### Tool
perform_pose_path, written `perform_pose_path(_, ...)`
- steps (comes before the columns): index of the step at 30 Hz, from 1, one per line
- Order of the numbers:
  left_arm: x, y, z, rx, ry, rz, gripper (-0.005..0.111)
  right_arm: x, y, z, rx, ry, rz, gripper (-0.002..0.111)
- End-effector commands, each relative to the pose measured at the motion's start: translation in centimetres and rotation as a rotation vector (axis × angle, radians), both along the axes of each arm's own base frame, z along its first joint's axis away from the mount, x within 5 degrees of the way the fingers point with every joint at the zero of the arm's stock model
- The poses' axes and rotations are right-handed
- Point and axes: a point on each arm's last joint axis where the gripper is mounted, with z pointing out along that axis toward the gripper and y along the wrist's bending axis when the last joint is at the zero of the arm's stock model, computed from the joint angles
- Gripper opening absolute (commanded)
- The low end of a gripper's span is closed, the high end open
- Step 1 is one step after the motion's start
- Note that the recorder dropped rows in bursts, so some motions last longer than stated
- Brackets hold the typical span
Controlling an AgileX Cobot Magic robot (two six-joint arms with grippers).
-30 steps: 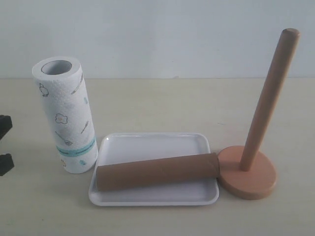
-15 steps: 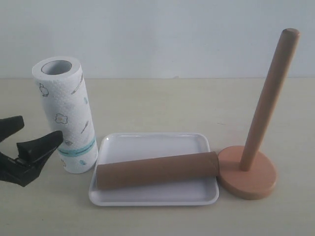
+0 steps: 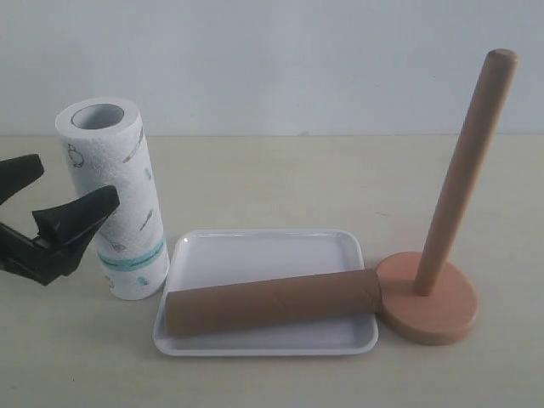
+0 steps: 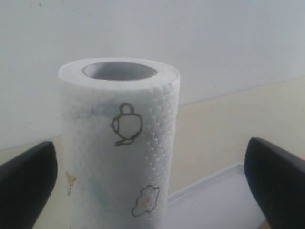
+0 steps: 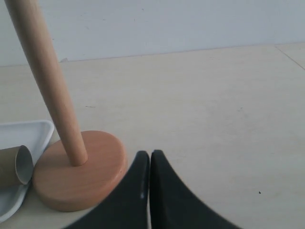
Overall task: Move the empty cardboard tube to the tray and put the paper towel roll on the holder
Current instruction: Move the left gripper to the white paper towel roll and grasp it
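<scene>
Second half of the task in hand, by the look of it. Finished with the cardboard tube (image 3: 272, 302): lying lengthwise along the front of the tray (image 3: 263, 246), one end poking over the rim, just beside or touching the base of the holder (image 3: 433, 310); cannot tell which. Now on to the paper towel roll (image 3: 127, 161), upright on the worktop (image 3: 280, 178) just beside the tray's left end. Left tool (image 3: 76, 180) spread wide, one finger on each side of the roll, apparently not gripping yet. Right tool (image 5: 149, 160) pressed together on nothing, well above the worktop, away from the holder's base.

Next: close around the roll's middle, squeeze gently because of the soft paper, lift above the rounded pole top, line up the hollow core, lower straight down.

In the way: tube and tray between roll and holder, so carry high over them. Worth minding the tube end by the base.
</scene>
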Motion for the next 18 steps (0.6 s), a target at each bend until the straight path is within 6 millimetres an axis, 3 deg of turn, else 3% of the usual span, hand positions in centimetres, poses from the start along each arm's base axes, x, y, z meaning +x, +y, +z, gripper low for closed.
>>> perform_pose_path(1,1.2,-0.3,-0.7,0.062,0.007,-0.034,0.110,0.0,0.0,0.2,0.001,-0.017,-0.008,0.000)
perform_pose_path(6,3.1,-0.3,-1.7,0.097,-0.044,-0.027,0.110,0.0,0.0,0.2,0.001,-0.017,-0.008,0.000)
perform_pose_path(10,4.7,0.0,-3.0,0.075,0.004,0.018,0.110,0.0,0.0,0.2,0.001,-0.017,-0.008,0.000)
perform_pose_path(18,7.7,-0.8,-5.5,0.079,0.061,-0.060,0.110,0.0,0.0,0.2,0.001,-0.017,-0.008,0.000)
